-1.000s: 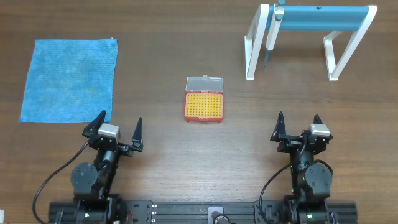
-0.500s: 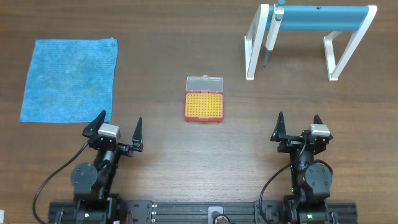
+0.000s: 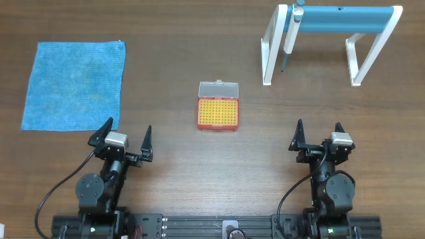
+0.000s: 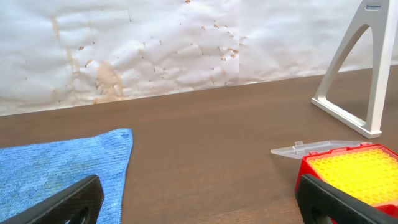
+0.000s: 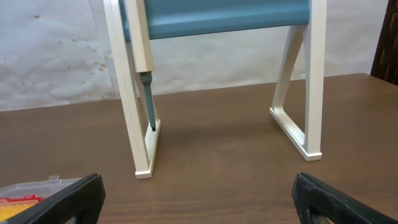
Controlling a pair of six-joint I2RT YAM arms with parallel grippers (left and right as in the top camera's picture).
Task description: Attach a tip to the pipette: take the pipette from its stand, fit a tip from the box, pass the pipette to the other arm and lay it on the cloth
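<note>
Nothing differs from the frame a second ago: both arms, the pipette, the box and the cloth sit exactly where they were.

Reading the top view as a clock face, your left gripper (image 3: 127,131) is at about 8 o'clock, near its base, with its fingers spread wide and nothing between them. Your right gripper (image 3: 319,129) is at about 4 o'clock, also spread wide and empty.

The pipette (image 3: 290,34) hangs upright on the stand (image 3: 269,63) at about 1 o'clock, at the stand's left end, just beside the left white leg. In the right wrist view its dark lower end (image 5: 149,102) points down along that leg and stops short of the table (image 3: 166,66).

The tip box (image 3: 218,114) lies close to the middle of the clock, lid open. Its clear lid lies flat on the 12 o'clock side and the yellow tip rack faces up in a red frame. It is well apart from both grippers.

The blue cloth (image 3: 73,86) lies flat at about 10 o'clock, with its near corner just beside your left gripper's outer finger (image 3: 103,133) in the top view.
</note>
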